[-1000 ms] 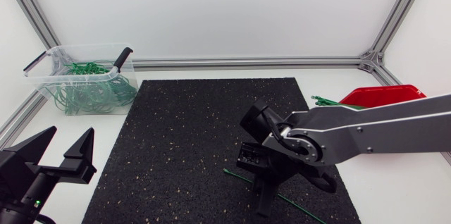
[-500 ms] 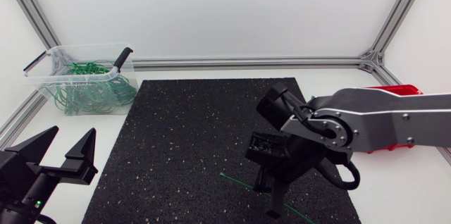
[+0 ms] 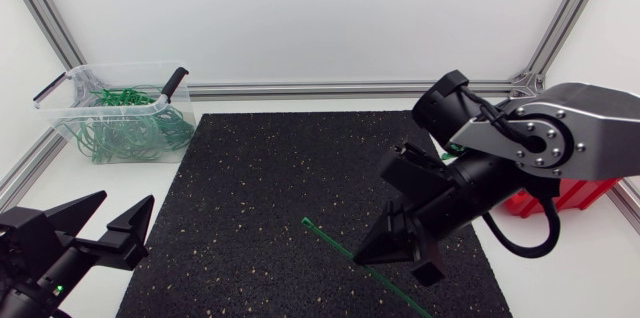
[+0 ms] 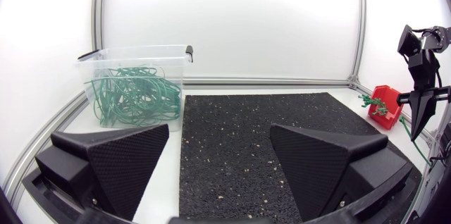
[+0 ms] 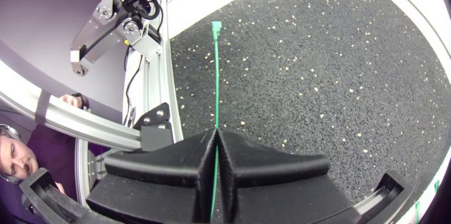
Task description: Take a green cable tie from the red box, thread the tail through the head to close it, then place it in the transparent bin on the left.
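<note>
Tie grabbed, threading and drop-off not done yet

Right pincer (image 3: 385,256) is clamped shut on one green tie (image 3: 325,238), holding it over the right half of the mat (image 3: 260,178) with the head end pointing left. It's clear of the red box (image 3: 565,198) at the far right, so the pick looks done to me. The tie is a plain straight strip, not looped, so closing it is left, then the trip to the bin (image 3: 110,66) at far left, which already has a heap of ties in it. Left pincer (image 4: 220,132) sits wide open and empty at near left, well apart from the tie.
</note>
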### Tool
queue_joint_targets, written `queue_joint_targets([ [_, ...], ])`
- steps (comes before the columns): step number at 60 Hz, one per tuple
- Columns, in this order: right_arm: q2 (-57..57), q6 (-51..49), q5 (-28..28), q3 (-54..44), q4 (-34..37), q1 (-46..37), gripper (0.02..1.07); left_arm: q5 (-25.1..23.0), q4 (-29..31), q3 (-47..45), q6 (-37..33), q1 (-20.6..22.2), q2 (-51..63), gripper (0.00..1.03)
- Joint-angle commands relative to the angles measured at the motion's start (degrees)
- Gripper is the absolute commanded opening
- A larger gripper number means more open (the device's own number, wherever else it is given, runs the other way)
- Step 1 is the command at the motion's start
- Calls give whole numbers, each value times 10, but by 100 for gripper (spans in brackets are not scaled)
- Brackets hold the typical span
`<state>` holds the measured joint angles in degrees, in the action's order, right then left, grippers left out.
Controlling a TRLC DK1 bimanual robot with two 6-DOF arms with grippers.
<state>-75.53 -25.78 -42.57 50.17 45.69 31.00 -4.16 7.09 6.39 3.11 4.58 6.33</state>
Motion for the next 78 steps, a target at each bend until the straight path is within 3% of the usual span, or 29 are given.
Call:
queue_joint_targets([
  [1,21,-10,-22,6,11,-8,8,-17,12,42,29,4,17,100],
  [24,43,-32,-161,1,7,-60,8,-112,69,150,89,18,104,100],
  [34,54,-27,-188,-3,-22,-68,8,-121,86,191,122,71,136,100],
  [45,78,40,-189,-27,-126,-74,8,-121,93,226,142,148,171,100],
  [53,89,89,-184,-39,-190,-70,8,-132,79,245,146,207,200,99],
  [61,83,116,-184,-34,-216,-58,8,-165,22,251,179,250,225,99],
  [65,76,137,-189,-31,-236,-53,8,-176,13,263,180,255,247,99],
  [74,54,154,-234,-10,-238,-52,8,-270,-22,279,214,251,282,99],
  [78,46,165,-246,-5,-242,-53,8,-282,-34,286,213,249,302,99],
])
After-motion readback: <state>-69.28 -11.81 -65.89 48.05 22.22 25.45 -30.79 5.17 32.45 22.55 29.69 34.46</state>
